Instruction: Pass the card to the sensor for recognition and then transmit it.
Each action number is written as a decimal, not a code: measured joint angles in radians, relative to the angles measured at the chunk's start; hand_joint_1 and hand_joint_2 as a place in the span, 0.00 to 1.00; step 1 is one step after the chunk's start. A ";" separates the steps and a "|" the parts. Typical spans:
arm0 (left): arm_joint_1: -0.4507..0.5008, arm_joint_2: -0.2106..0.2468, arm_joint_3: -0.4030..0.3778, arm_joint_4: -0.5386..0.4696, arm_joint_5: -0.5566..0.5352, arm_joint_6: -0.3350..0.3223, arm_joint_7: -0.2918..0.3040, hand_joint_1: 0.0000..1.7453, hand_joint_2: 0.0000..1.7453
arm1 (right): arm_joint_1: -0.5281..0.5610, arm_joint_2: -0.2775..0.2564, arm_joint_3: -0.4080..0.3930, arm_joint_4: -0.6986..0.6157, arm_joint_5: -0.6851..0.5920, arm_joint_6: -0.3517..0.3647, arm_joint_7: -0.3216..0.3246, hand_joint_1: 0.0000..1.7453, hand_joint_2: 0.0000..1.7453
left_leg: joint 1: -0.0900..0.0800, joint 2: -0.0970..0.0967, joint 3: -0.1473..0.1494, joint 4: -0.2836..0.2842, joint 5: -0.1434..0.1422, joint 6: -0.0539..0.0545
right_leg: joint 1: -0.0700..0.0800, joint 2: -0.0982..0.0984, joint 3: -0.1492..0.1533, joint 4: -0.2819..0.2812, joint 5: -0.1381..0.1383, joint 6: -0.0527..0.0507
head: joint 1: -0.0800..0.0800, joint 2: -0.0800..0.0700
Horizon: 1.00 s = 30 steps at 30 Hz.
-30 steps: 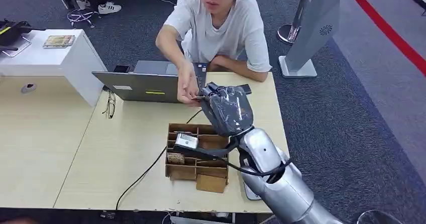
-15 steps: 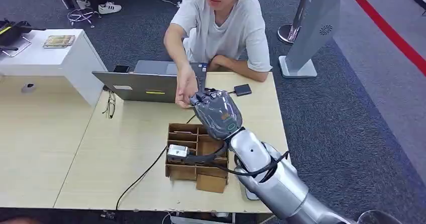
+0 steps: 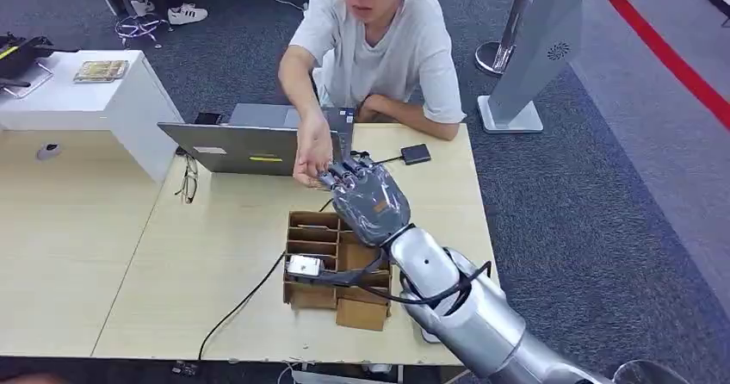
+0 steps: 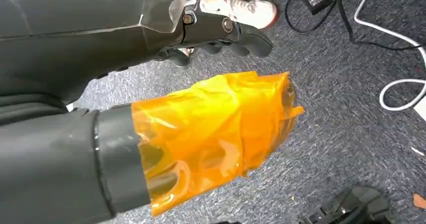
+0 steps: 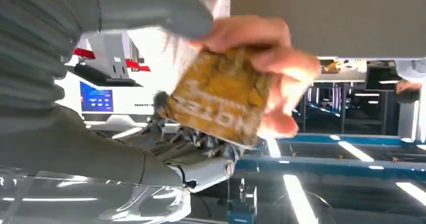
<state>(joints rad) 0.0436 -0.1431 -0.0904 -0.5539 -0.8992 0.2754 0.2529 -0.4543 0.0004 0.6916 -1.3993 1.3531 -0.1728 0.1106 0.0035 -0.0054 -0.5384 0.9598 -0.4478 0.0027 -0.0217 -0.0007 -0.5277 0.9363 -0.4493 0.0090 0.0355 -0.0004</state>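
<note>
Flat yellow-brown printed card (image 5: 223, 96), lettering too blurred to read, pinched by person's hand (image 5: 266, 68) above open grey laptop (image 3: 250, 147); right hand (image 3: 366, 196) fingers (image 5: 201, 141) spread, apparently just released. Left hand (image 4: 150, 83): open, empty.

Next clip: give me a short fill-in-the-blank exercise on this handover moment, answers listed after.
1. The person's hand grips a ____-coloured card.
2. The right hand reaches over the table toward the ____.
3. The open laptop stands on the ____.
4. The thumb of the left hand is wrapped in ____ film.

Answers: yellow; person; table; orange
</note>
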 joint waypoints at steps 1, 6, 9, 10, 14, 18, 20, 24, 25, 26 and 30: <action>0.000 -0.001 0.004 0.000 -0.003 -0.002 0.000 0.00 0.00 | 0.000 -0.001 0.001 0.000 0.002 0.001 0.003 0.00 1.00 | 0.000 0.000 0.000 0.000 0.000 0.000 | 0.000 0.000 0.000 0.000 0.000 0.000 | 0.000 0.000; 0.000 -0.006 0.017 -0.001 -0.014 -0.004 0.000 0.00 0.00 | -0.001 -0.003 0.006 0.003 0.016 0.005 0.006 0.00 0.00 | 0.000 0.000 0.000 0.000 0.000 0.000 | 0.000 0.000 0.000 0.000 0.000 0.000 | 0.000 0.000; 0.000 -0.007 0.022 -0.003 -0.017 -0.005 0.000 0.00 0.00 | -0.001 -0.004 0.011 0.003 0.016 0.005 0.006 0.00 0.00 | 0.000 0.000 0.000 0.000 0.000 0.000 | 0.000 0.000 0.000 0.000 0.000 0.000 | 0.000 0.000; 0.000 -0.007 0.026 -0.004 -0.017 -0.005 0.000 0.00 0.00 | -0.001 -0.004 0.012 0.003 0.016 0.005 0.006 0.00 0.00 | 0.000 0.000 0.000 0.000 0.000 0.000 | 0.000 0.000 0.000 0.000 0.000 0.000 | 0.000 0.000; 0.000 -0.007 0.032 -0.004 -0.023 -0.005 0.000 0.00 0.00 | -0.001 -0.006 0.014 0.003 0.018 0.005 0.006 0.00 0.00 | 0.000 0.000 0.000 0.000 0.000 0.000 | 0.000 0.000 0.000 0.000 0.000 0.000 | 0.000 0.000; 0.000 -0.008 0.038 -0.004 -0.028 -0.006 -0.001 0.00 0.00 | -0.001 -0.007 0.014 0.003 0.028 0.005 0.012 0.00 0.00 | 0.000 0.000 0.000 0.000 0.000 0.000 | 0.000 0.000 0.000 0.000 0.000 0.000 | 0.000 0.000; 0.000 -0.008 0.043 -0.004 -0.029 -0.006 -0.001 0.00 0.00 | -0.001 -0.008 0.014 0.003 0.029 0.005 0.012 0.00 0.00 | 0.000 0.000 0.000 0.000 0.000 0.000 | 0.000 0.000 0.000 0.000 0.000 0.000 | 0.000 0.000; 0.000 -0.010 0.051 -0.004 -0.030 -0.006 -0.001 0.00 0.00 | -0.001 -0.009 0.014 0.003 0.029 0.004 0.012 0.00 0.00 | 0.000 0.000 0.000 0.000 0.000 0.000 | 0.000 0.000 0.000 0.000 0.000 0.000 | 0.000 0.000; 0.000 -0.011 0.052 -0.004 -0.030 -0.006 -0.001 0.00 0.00 | -0.001 -0.010 0.014 0.002 0.029 0.004 0.013 0.00 0.00 | 0.000 0.000 0.000 0.000 0.000 0.000 | 0.000 0.000 0.000 0.000 0.000 0.000 | 0.000 0.000; 0.000 -0.012 0.052 -0.004 -0.030 -0.006 -0.001 0.00 0.00 | 0.000 -0.011 0.014 0.002 0.029 0.004 0.013 0.00 0.00 | 0.000 0.000 0.000 0.000 0.000 0.000 | 0.000 0.000 0.000 0.000 0.000 0.000 | 0.000 0.000; 0.001 -0.016 0.060 -0.005 -0.038 -0.005 -0.001 0.00 0.00 | 0.002 -0.015 0.014 -0.001 0.028 0.004 0.013 0.00 0.00 | 0.000 0.000 0.000 0.000 0.000 0.000 | 0.000 0.000 0.000 0.000 0.000 0.000 | 0.000 0.000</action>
<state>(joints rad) 0.0446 -0.1587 -0.0302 -0.5592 -0.9376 0.2708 0.2522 -0.4523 -0.0149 0.7061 -1.4004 1.3813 -0.1690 0.1232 0.0034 -0.0053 -0.5384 0.9599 -0.4478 0.0027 -0.0218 -0.0007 -0.5278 0.9363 -0.4493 0.0090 0.0355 -0.0004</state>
